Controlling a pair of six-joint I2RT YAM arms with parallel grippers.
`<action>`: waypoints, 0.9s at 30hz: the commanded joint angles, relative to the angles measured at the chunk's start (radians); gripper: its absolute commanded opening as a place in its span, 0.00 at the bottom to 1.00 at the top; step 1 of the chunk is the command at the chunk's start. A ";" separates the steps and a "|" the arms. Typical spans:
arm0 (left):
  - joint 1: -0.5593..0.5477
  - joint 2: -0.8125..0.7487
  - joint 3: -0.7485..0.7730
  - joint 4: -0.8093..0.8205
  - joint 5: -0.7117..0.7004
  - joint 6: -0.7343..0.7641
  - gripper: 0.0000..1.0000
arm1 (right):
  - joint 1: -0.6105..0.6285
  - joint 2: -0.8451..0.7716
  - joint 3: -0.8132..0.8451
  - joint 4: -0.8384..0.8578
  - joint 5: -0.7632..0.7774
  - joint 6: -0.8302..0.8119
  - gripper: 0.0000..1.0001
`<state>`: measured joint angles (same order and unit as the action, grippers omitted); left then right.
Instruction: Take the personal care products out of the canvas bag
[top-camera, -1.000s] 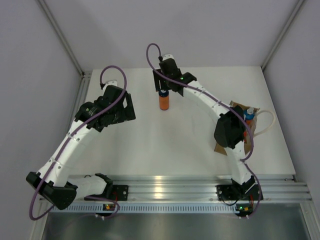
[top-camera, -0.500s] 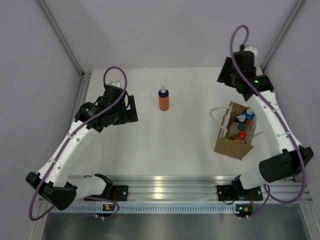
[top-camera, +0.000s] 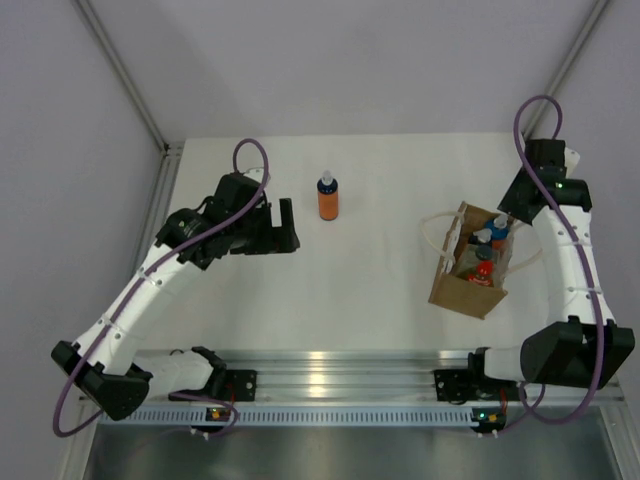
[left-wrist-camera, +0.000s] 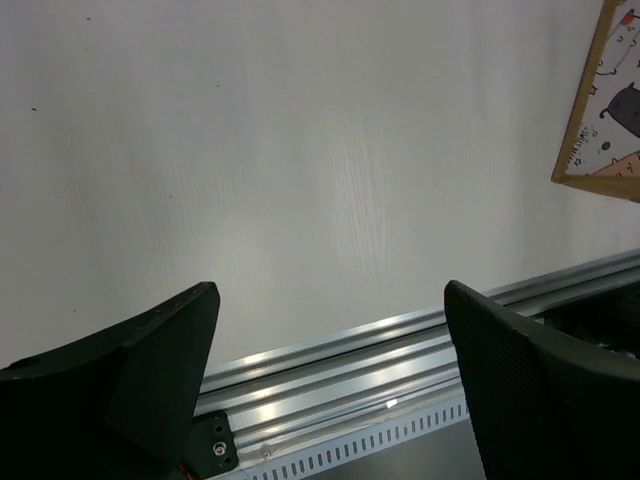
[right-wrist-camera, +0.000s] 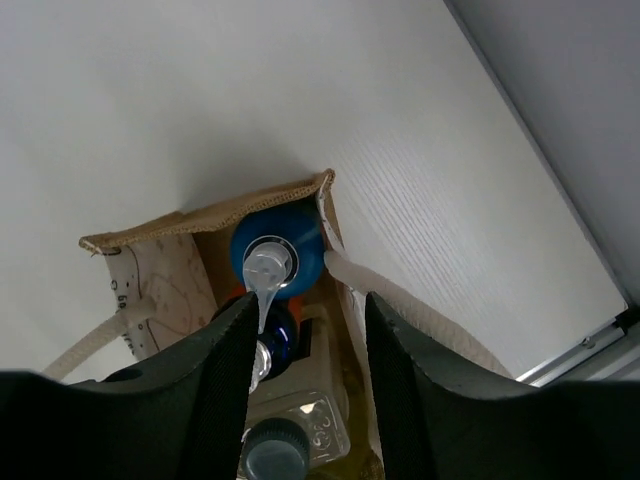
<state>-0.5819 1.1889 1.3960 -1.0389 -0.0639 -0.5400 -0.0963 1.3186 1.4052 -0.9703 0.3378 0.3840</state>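
Right wrist view looks straight down into the canvas bag (right-wrist-camera: 200, 216), whose open mouth fills the lower centre of the frame. A light-blue-capped bottle (right-wrist-camera: 275, 262) with a clear nozzle sits uppermost, a darker cap (right-wrist-camera: 278, 335) is pressed against it, and a greyish cap (right-wrist-camera: 272, 442) lies at the bottom edge. From the top camera the bag stands at centre right of the counter (top-camera: 380, 300). One orange bottle (top-camera: 327, 200) is already out, standing alone at upper centre.

My worry is how tightly the bottles are packed. If I come down on the light-blue one, a finger will likely wedge against its neighbour or catch the nozzle. The white loop handle (right-wrist-camera: 400, 308) runs just beside my right finger and could snag. The bag looks light and unanchored, so it might lift with a bottle or tip over.

The right hand (right-wrist-camera: 310, 300) is partly spread above the bag mouth, holding and touching nothing. The left hand (left-wrist-camera: 328, 300) hangs over bare counter at centre left, spread wide and empty.
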 joint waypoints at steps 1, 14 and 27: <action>-0.033 -0.006 -0.005 0.054 0.050 -0.002 0.98 | -0.013 0.030 0.009 -0.015 -0.016 -0.013 0.45; -0.058 -0.048 -0.068 0.053 0.035 0.003 0.98 | 0.003 0.097 0.011 0.044 -0.100 0.023 0.40; -0.056 -0.037 -0.065 0.053 0.041 0.008 0.98 | 0.004 0.122 -0.051 0.082 -0.080 0.023 0.28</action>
<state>-0.6369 1.1667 1.3323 -1.0241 -0.0231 -0.5400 -0.0982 1.4456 1.3605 -0.9432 0.2497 0.3954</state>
